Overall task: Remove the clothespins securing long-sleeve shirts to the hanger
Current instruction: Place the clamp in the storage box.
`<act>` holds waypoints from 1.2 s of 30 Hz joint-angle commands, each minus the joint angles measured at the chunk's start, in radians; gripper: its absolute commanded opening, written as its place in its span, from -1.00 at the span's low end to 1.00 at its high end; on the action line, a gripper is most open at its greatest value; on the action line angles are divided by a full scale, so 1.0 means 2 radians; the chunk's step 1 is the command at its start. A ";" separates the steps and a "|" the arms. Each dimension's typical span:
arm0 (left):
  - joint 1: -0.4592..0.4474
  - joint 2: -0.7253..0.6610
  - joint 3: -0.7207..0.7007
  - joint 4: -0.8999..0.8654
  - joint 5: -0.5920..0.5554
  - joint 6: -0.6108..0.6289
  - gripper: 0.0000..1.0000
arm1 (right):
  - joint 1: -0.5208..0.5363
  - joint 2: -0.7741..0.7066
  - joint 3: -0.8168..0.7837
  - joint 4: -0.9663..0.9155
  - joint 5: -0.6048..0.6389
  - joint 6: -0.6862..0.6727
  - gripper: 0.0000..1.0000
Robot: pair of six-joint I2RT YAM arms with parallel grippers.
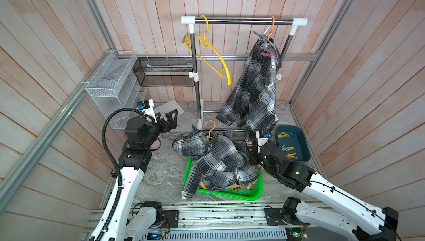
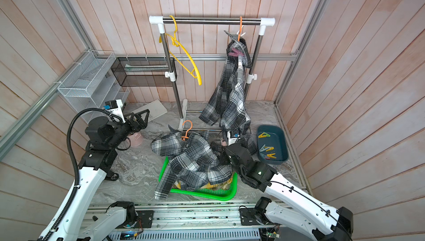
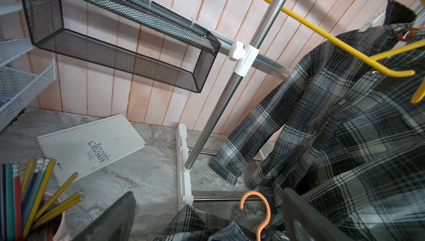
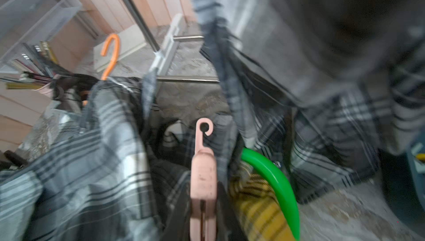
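– Pink plastic is sitting in the right gripper [image 4: 202, 207]: its jaws are pressing nearly together on a pink clothespin [image 4: 203, 175], whose hooked end is pointing away from the wrist.
– Where is that arm hanging?
– It is hovering at the corner of the green basket [image 1: 258, 188], just beside the blue tray [image 1: 299, 136].
– And the left gripper [image 1: 173, 119]?
– It is standing with its jaws spread wide, gripping nothing, near the white mesh shelf [image 1: 108, 83] and well apart from the shirts.
– How are the shirts lying?
– One grey checked shirt [image 1: 253, 90] is hanging from an orange hanger [image 1: 272, 25] on the rack rail [image 1: 243, 20], and a mauve clothespin [image 1: 268, 53] is clamping it near the collar. A second grey checked shirt [image 1: 216, 157] is lying crumpled across the basket, with a second orange hanger [image 1: 212, 132] poking out at its collar; whether any peg is gripping it, I cannot tell. A yellow plaid shirt [image 4: 255, 203] is peeking out beneath.
– Anything in the tray?
– Yellow and teal clothespins [image 1: 287, 148] are lying loose in it. A bare yellow hanger [image 3: 322, 29] is dangling from the rail.
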 commanded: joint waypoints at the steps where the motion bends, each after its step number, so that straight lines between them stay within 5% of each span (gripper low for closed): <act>1: 0.024 -0.004 -0.014 0.023 0.044 -0.014 1.00 | -0.093 -0.017 -0.018 -0.046 -0.049 0.033 -1.00; 11: 0.038 -0.025 -0.053 0.082 0.075 0.003 1.00 | -0.384 -0.065 -0.066 -0.025 -0.214 -0.058 -1.00; 17: 0.041 -0.026 -0.068 0.092 0.086 0.017 1.00 | -0.513 -0.005 -0.094 0.071 -0.285 -0.077 -1.00; 25: 0.047 -0.032 -0.079 0.105 0.104 0.023 1.00 | -0.545 0.128 -0.109 0.218 -0.277 -0.036 -1.00; 30: 0.054 -0.030 -0.086 0.105 0.103 0.027 1.00 | -0.548 0.168 -0.082 0.217 -0.273 -0.043 -0.19; 36: 0.061 -0.029 -0.094 0.117 0.119 0.028 0.99 | -0.547 0.099 -0.050 0.182 -0.285 -0.050 -0.01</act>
